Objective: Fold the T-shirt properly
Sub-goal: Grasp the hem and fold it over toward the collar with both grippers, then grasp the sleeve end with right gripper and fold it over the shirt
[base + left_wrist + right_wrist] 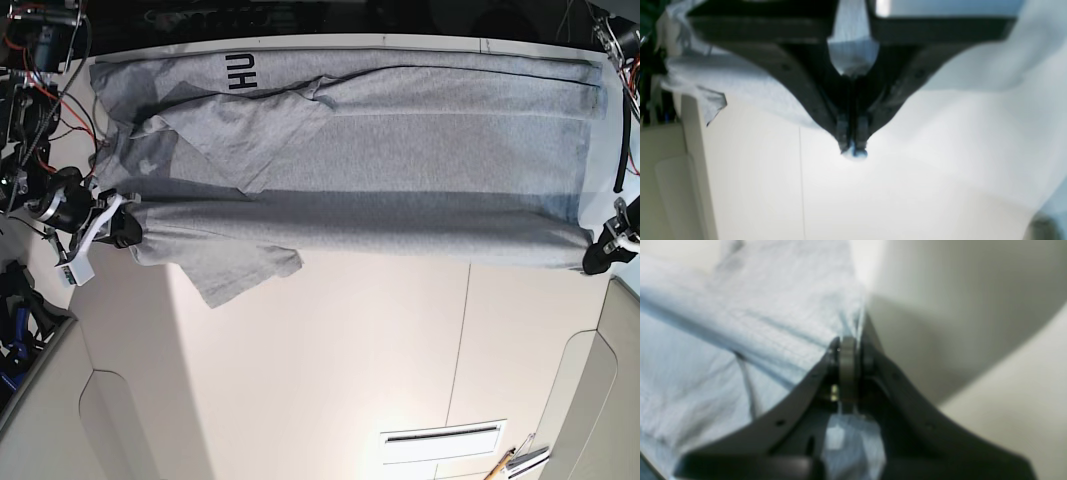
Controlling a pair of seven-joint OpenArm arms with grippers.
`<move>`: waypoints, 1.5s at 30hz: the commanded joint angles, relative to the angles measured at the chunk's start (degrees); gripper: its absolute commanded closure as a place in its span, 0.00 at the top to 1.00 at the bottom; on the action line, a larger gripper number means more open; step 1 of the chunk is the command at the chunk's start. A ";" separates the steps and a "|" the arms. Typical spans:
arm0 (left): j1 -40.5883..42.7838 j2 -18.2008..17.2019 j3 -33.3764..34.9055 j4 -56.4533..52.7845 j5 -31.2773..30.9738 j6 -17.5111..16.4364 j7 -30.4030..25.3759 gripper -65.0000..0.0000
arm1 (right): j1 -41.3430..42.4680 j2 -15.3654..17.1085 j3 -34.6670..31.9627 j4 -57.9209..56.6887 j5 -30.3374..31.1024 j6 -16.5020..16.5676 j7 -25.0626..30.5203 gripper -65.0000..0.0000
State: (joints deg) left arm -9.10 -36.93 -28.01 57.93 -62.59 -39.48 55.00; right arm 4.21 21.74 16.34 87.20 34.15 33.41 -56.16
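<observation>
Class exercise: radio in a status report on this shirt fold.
Left claw and right claw both shut on T-shirt. Long edge lifted, stretched between them. Nothing in the way.

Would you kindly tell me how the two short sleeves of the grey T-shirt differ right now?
On the light heather-grey cotton T-shirt, the upper sleeve is folded inward and lies on the shirt body; the lower sleeve sticks out past the shirt's edge. The upper one sits beside the black lettering; the lower one lies near the right tool. Both are plain grey.
</observation>
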 commanded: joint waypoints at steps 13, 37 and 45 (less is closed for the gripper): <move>19.71 -1.49 -10.16 12.70 -4.52 -0.52 5.27 0.00 | -14.25 1.09 3.58 15.54 -1.11 -0.22 -4.20 0.00; 22.43 -2.78 -10.27 19.23 -9.57 -0.52 8.87 0.41 | -8.02 -0.57 3.50 19.04 -3.65 -1.25 2.40 0.41; 22.43 -2.75 -10.27 19.65 -9.18 -0.52 7.80 0.41 | 3.39 -5.16 -2.60 -1.86 -4.44 -1.20 5.05 0.41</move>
State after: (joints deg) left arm 13.65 -38.09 -37.69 76.75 -70.52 -39.66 63.83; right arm 6.46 15.79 13.34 83.96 29.04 32.27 -52.56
